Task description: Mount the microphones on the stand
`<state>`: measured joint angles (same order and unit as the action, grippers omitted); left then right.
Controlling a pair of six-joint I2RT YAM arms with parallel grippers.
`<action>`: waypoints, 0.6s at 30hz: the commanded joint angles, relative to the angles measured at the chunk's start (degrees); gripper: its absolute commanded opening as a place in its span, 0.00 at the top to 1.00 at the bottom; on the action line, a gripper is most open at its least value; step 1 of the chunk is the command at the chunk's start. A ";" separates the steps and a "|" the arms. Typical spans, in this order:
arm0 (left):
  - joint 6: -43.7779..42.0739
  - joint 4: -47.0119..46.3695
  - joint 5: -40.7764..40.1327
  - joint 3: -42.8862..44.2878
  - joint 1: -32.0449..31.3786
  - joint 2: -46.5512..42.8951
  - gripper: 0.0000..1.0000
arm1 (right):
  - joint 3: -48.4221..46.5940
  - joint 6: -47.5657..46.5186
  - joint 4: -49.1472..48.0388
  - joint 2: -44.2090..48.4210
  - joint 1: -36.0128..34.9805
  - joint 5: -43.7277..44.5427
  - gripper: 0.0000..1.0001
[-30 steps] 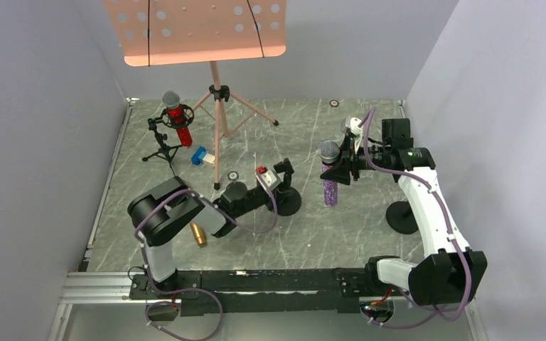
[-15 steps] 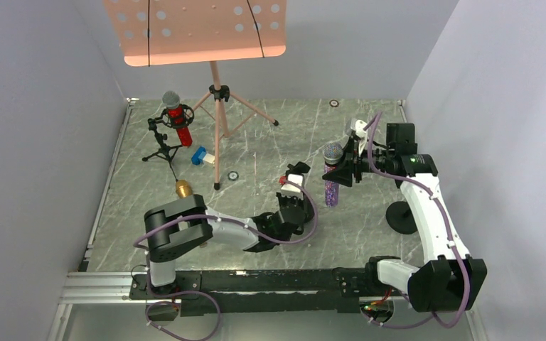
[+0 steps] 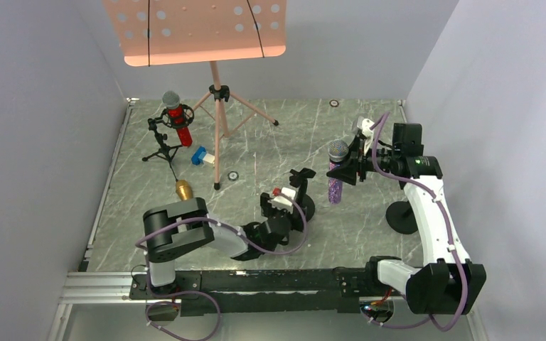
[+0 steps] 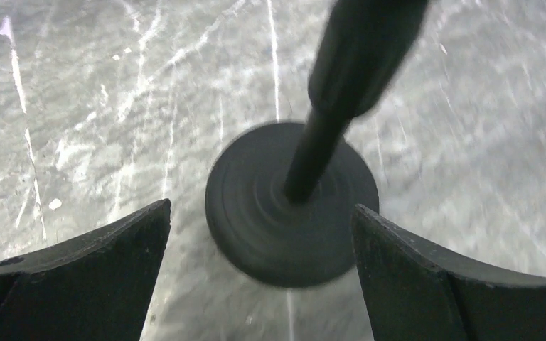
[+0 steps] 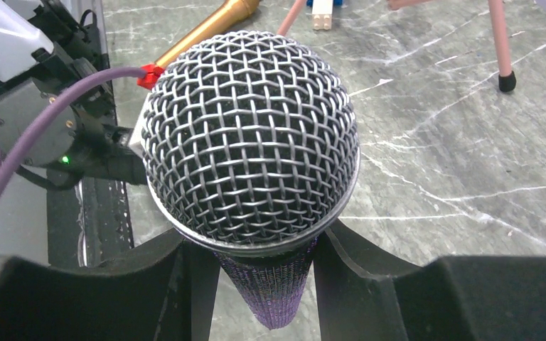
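Note:
My right gripper (image 3: pixel 346 172) (image 5: pixel 266 241) is shut on the glittery purple microphone (image 3: pixel 335 186) (image 5: pixel 250 138) just under its mesh head and holds it upright above the table. My left gripper (image 3: pixel 293 212) (image 4: pixel 261 206) is open, its fingers either side of the black round-base stand (image 3: pixel 304 206) (image 4: pixel 291 202), not touching it. The red microphone (image 3: pixel 175 116) sits clipped in a small black tripod stand (image 3: pixel 162 142) at the back left. On the table lies the gold microphone (image 3: pixel 183 189) (image 5: pixel 210 27).
A pink music stand (image 3: pixel 217 128) rises at the back, one foot (image 5: pixel 506 82) showing in the right wrist view. A small blue-and-white block (image 3: pixel 200 156) lies by its legs. A second black round base (image 3: pixel 401 217) sits beside the right arm.
My left arm has swung low across the front, and its jaws have opened wide at the round-base stand. The right gripper has carried the purple microphone slightly right.

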<state>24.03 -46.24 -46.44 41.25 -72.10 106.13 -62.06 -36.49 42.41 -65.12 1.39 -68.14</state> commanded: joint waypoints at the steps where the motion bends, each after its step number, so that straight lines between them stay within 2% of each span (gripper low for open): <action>1: -8.77 -13.36 10.69 -7.61 -1.42 -7.39 0.01 | 0.16 -1.23 -2.79 1.30 0.73 -2.88 0.94; 6: -13.88 -23.07 24.23 -22.38 -1.21 -16.79 0.01 | 0.48 -2.31 -2.19 1.10 1.66 -3.67 0.94; 7: -14.23 -23.21 27.75 -24.33 0.09 -19.07 0.01 | 0.87 -2.80 -2.13 1.12 1.83 -3.89 0.94; 8: -13.68 -22.67 34.59 -26.09 2.37 -21.53 0.01 | 1.36 -3.50 -2.08 1.06 1.99 -4.23 0.94; 10: -10.02 -20.15 46.81 -27.85 9.68 -25.49 0.01 | 2.95 -4.81 -2.39 1.16 2.19 -5.29 0.94; 14: -9.20 -21.21 70.96 -26.33 24.11 -28.12 0.01 | 6.82 -7.49 -3.40 2.19 2.61 -6.79 0.94; 18: -13.64 -16.69 84.95 -18.17 30.91 -25.97 0.01 | 8.05 -8.16 -3.39 2.32 3.19 -7.72 0.94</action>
<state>13.93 -62.59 14.39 15.73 -46.09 79.15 -54.13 -41.15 41.93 -64.69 3.81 -70.91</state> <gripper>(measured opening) 0.993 0.488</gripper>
